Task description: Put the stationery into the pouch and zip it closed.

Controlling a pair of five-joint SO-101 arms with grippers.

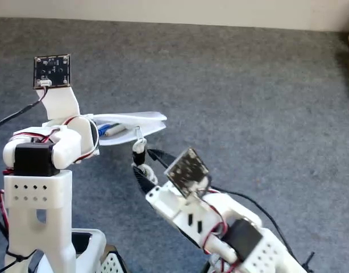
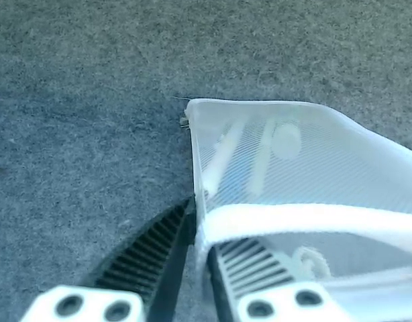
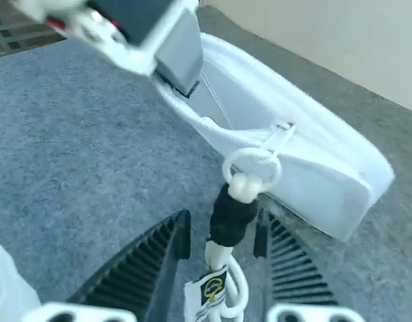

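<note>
- Two grippers meet at one pouch [image 1: 146,122]. It is held up above grey carpet [image 1: 248,85], left of the middle in the high view.
- Much open carpet lies beyond the pouch and off to its right, running up to the wall [image 1: 220,11] at the far edge.
- We find the near side crowded. Both arm bodies stand there, and the right arm slants in from the near right corner.
- The left gripper [image 2: 199,251] has its ribbed fingers [image 2: 156,245] clamped on one end of the pouch, with the white edge pinched between them.
- Through the mesh we make out pale pens [image 2: 223,157] inside. The high view shows a blue pen [image 1: 108,127] near the held end.
- Beside the left gripper the pouch mouth gapes — the white zip band arches up off the mesh.
- The right gripper [image 3: 221,218] has its fingers [image 3: 152,261] parted.
- The black knot of the pull [image 3: 229,213] hangs between the right gripper's fingers, close against one and apart from the other. We cannot tell whether it touches the nearer finger.
- From the knot the pull runs up to the slider [image 3: 281,131] on the pouch's top edge, near the end away from the left gripper.
</note>
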